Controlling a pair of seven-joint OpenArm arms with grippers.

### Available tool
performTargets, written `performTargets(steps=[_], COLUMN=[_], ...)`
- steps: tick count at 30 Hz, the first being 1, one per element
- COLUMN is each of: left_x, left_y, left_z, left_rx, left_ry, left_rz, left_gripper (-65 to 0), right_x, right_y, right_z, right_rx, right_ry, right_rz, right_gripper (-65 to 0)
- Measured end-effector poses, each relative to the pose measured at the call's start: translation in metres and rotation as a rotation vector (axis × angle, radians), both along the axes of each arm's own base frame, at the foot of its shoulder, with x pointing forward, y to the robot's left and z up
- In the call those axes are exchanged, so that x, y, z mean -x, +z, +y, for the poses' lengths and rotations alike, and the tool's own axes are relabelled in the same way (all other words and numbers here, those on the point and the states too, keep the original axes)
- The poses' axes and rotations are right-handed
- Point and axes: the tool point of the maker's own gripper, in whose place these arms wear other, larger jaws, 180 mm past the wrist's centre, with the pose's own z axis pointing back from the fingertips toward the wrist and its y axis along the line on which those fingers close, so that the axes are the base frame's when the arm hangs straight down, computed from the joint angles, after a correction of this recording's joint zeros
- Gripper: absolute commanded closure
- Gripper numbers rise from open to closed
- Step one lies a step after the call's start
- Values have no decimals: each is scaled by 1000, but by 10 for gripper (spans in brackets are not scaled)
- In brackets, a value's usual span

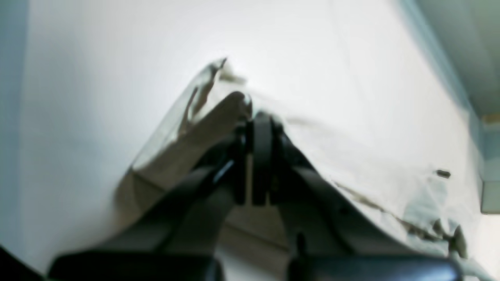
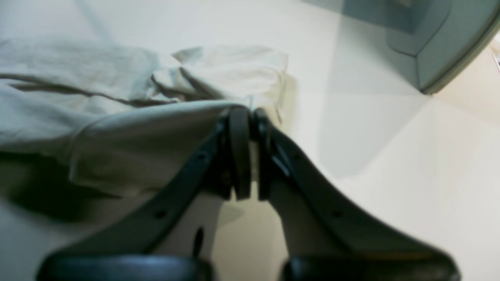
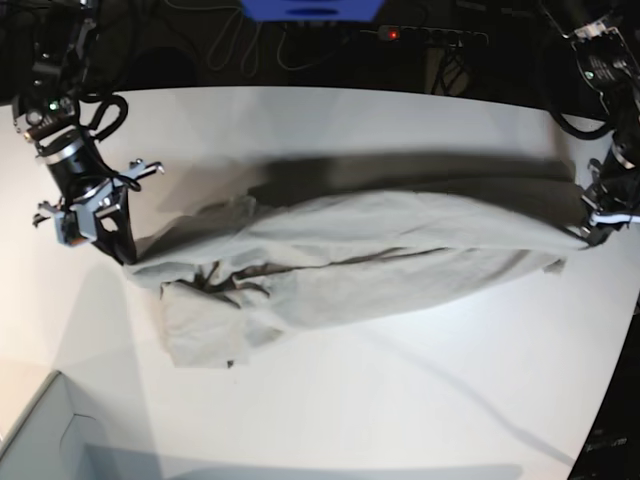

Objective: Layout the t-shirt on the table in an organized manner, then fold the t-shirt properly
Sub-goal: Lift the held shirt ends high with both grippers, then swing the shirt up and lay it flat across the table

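Observation:
The light grey-beige t-shirt (image 3: 380, 250) hangs stretched between my two grippers, across the white table (image 3: 350, 400). Its lower part sags and bunches onto the tabletop at the base view's left. My left gripper (image 3: 585, 228) is at the right edge of the base view, shut on one end of the t-shirt (image 1: 183, 132); its tips (image 1: 256, 117) pinch a raised fold. My right gripper (image 3: 128, 258) is at the left, shut on the other end. In its wrist view the tips (image 2: 248, 113) clamp a taut edge of the t-shirt (image 2: 136, 148), with a crumpled sleeve lying behind.
A pale grey box corner (image 3: 40, 440) sits at the front left of the table, and the same box (image 2: 441, 47) shows in the right wrist view. Cables and a power strip (image 3: 430, 35) lie beyond the far edge. The table's curved edge runs down the right side (image 3: 625, 330).

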Motion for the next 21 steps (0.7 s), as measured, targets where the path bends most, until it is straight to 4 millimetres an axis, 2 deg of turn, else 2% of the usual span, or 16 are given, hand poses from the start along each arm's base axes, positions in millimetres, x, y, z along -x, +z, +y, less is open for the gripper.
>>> performTargets(steps=[2,4,9,12,17,19,21], left_x=[-22,-51,-116,-152,-209,-231,-252], left_y=[21,53,133,167,203,226,250], left_z=[2,-1,-22,-41,-62,-70,-78], left_rx=[-11,-17,-87,-90,-72,-60,-45], left_ry=[6,-7,-127,-193,-241,-268,-290], left_rz=[-65,-162,-332,-401,-426,-452,-466], left_gripper=[0,0,0,0,0,0,0], right_x=[-14,-33,-82,-107,-150,-166,-183], right_y=[11,23,68,99,157,180,195], right_z=[0,-3,-10,-15,-22,-28,-32], right_rx=[4,34,81,101,108,102,113], right_ry=[-1,-9,-35,-53,-81,-87,-86], right_rz=[-28,-29,-82,-124,-201,-240,-238], right_gripper=[0,0,0,0,0,0,0])
